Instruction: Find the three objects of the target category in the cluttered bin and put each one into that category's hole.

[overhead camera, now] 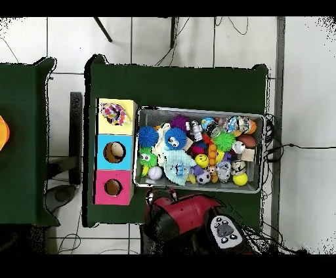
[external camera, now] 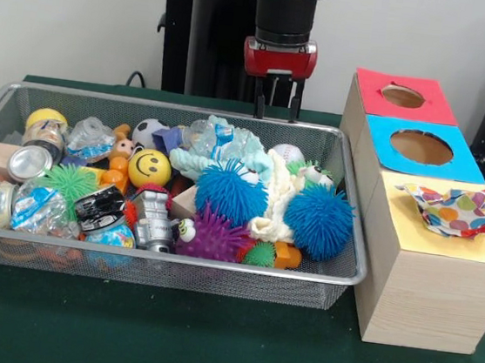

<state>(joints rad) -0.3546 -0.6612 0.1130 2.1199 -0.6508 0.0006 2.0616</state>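
Note:
My gripper hangs open and empty over the far rim of the wire mesh bin, toward its right end. In the overhead view the gripper sits at the bin's lower edge. The bin is packed with toys: two blue spiky balls, a purple spiky ball, a green spiky ball, a yellow smiley ball, a soccer ball, a baseball and crushed cans. A pale knitted cloth lies just below the gripper.
A wooden box stands right of the bin. It has a red top with a hole, a blue top with a hole, and a yellow top covered by a crumpled polka-dot paper bowl. Green cloth covers the table.

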